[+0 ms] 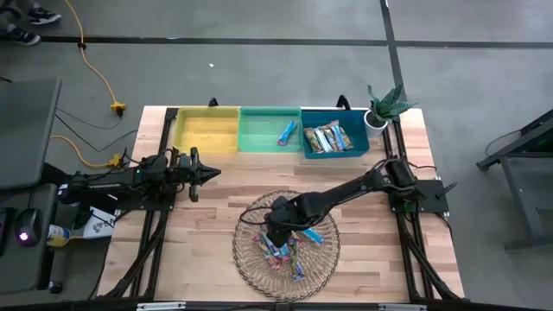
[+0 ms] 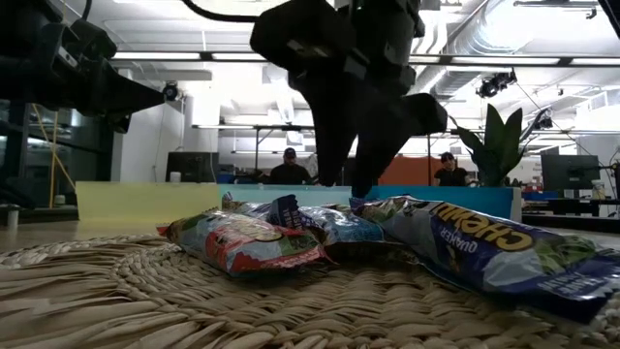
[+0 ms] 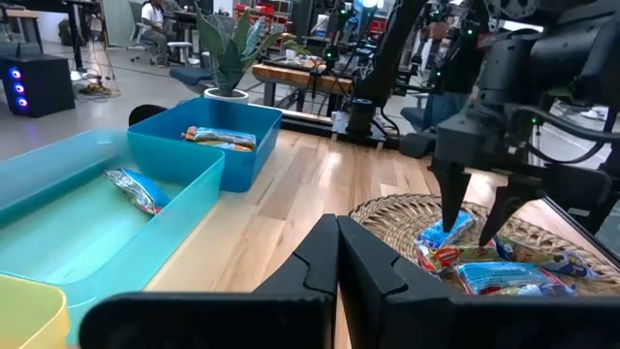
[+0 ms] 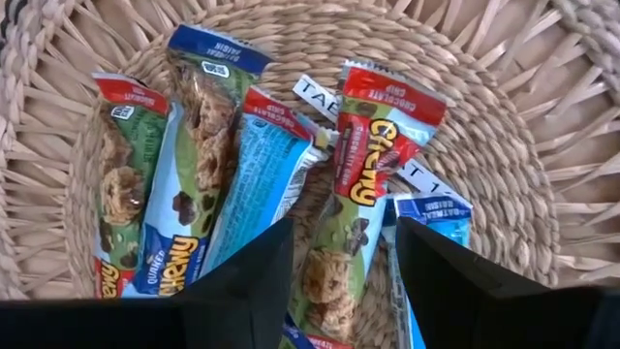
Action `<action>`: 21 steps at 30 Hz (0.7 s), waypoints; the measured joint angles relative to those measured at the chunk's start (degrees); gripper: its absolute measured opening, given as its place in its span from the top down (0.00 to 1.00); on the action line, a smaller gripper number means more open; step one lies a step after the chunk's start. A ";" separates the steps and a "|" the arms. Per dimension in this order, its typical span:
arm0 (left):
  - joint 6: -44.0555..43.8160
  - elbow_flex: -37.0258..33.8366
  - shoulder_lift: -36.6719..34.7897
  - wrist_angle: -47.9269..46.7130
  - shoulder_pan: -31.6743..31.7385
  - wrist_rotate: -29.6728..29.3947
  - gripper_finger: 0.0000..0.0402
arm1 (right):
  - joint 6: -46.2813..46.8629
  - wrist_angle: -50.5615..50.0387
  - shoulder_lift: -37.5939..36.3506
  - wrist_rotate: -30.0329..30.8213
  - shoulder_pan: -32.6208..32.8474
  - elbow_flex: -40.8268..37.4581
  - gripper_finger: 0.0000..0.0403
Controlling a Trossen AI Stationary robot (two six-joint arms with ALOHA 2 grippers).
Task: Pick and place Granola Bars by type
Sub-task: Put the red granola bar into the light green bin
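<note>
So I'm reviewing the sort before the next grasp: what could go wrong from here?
The right gripper hangs open over the basket, fingers straddling a red-topped bar. The bars overlap closely, so closing could catch the light blue bar too, or pinch only wrapper and slip. The left gripper waits shut near the yellow bin.

"Chewy" and "Chocolate Chip" on a red-topped granola bar (image 4: 354,218); "Quaker Chewy" on a blue-wrapped bar (image 4: 194,184).
</note>
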 joint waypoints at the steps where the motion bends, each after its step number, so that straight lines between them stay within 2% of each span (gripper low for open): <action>1: -0.01 0.02 0.01 -0.01 0.00 0.00 1.00 | 0.14 0.03 0.02 -0.06 0.00 0.00 0.58; 21: 0.00 0.02 0.02 0.00 0.00 0.00 1.00 | -0.66 1.20 2.12 0.08 -0.04 0.03 0.58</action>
